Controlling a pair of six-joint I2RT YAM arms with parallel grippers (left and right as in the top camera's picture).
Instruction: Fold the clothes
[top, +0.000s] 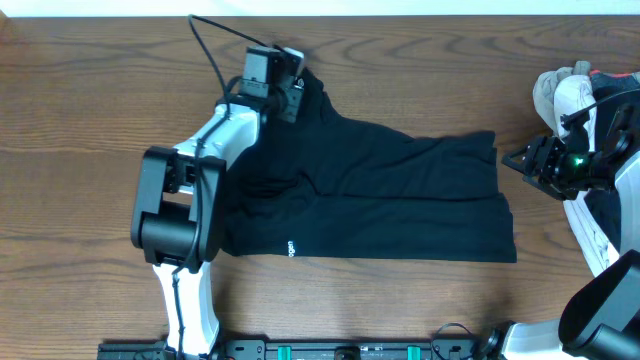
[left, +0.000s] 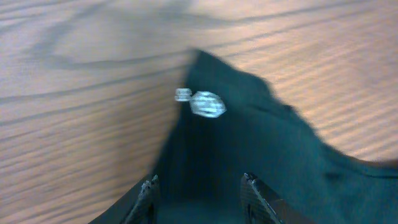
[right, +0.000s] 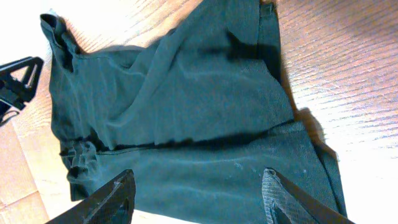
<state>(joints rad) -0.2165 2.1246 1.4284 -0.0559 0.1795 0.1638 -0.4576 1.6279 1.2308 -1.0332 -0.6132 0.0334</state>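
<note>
The black shirt (top: 400, 190) lies spread across the middle of the wooden table, partly folded over along its length, with a tiny white logo (top: 291, 246) at its near edge. My left gripper (top: 293, 92) is at the shirt's far left corner. In the left wrist view its fingers (left: 199, 186) are apart over the black cloth (left: 261, 143), just short of a small white label (left: 208, 104). My right gripper (top: 520, 160) is open just off the shirt's right edge. The right wrist view shows its fingers (right: 198, 186) wide apart above the shirt (right: 186, 93).
A pile of other garments (top: 565, 95), white with some red and dark cloth, lies at the table's right edge behind my right arm. The left arm's white and black body (top: 180, 190) covers the shirt's left end. Bare wood (top: 90, 110) surrounds the shirt.
</note>
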